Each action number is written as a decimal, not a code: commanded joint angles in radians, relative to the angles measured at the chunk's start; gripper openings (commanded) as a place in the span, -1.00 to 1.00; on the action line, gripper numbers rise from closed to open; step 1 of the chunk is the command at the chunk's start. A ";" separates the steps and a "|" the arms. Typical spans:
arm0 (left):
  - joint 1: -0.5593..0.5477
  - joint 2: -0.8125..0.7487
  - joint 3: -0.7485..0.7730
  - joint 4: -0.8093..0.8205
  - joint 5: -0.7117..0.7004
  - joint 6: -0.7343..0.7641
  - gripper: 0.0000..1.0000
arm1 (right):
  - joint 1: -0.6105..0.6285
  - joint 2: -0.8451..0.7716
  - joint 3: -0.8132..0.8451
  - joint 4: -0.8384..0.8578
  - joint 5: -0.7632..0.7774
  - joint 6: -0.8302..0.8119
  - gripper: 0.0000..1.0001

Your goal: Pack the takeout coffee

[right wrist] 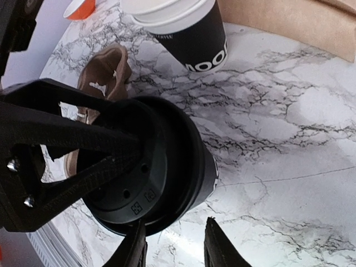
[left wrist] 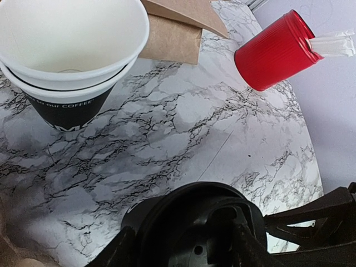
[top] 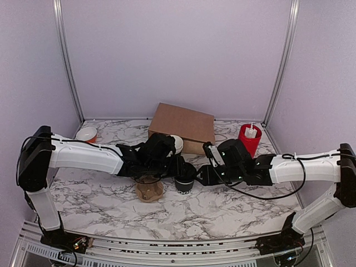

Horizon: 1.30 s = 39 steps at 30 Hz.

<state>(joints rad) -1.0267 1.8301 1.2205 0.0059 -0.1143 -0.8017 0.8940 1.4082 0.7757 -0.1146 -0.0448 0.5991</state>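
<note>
The takeout coffee (top: 185, 182), a black cup with a black lid, is at the table's middle. My left gripper (top: 182, 169) reaches over it from the left. In the left wrist view its fingers (left wrist: 111, 251) straddle the lid (left wrist: 194, 222), still part open. My right gripper (top: 201, 176) is just right of the cup, open and empty. In the right wrist view its fingers (right wrist: 135, 247) stand apart below the lidded cup (right wrist: 167, 167), with bare marble between them. The cup rests on the table.
Stacked lidless black cups (top: 177, 143) stand just behind; they also show in the left wrist view (left wrist: 72, 67). A brown cardboard carrier (top: 149, 190) lies front left of the cup. A cardboard box (top: 183, 127) is at the back, a red cylinder (top: 250, 140) back right, an orange-and-white bowl (top: 86, 134) back left.
</note>
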 commanded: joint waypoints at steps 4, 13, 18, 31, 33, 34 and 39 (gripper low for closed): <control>0.002 0.023 -0.032 -0.039 0.004 0.004 0.19 | 0.065 0.146 -0.087 -0.346 0.036 -0.027 -0.31; 0.002 0.015 -0.044 -0.034 0.002 0.001 0.19 | 0.065 0.157 -0.064 -0.360 0.057 -0.018 -0.30; 0.002 0.008 -0.041 -0.031 0.013 0.010 0.19 | 0.066 0.114 -0.026 -0.353 0.080 -0.001 -0.30; 0.003 -0.038 0.014 -0.047 0.012 0.032 0.22 | -0.009 0.069 0.136 -0.296 0.093 -0.048 -0.26; 0.002 -0.043 0.035 -0.058 0.008 0.039 0.23 | -0.010 0.050 0.149 -0.289 0.084 -0.057 -0.26; 0.002 -0.044 0.044 -0.063 0.006 0.040 0.23 | -0.010 0.041 0.153 -0.284 0.076 -0.063 -0.25; 0.003 -0.053 0.068 -0.067 0.008 0.040 0.26 | 0.012 0.017 0.164 -0.278 0.050 -0.076 -0.24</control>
<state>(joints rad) -1.0214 1.8221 1.2503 -0.0269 -0.1123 -0.7780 0.8913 1.4540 0.9039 -0.4076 0.0231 0.5446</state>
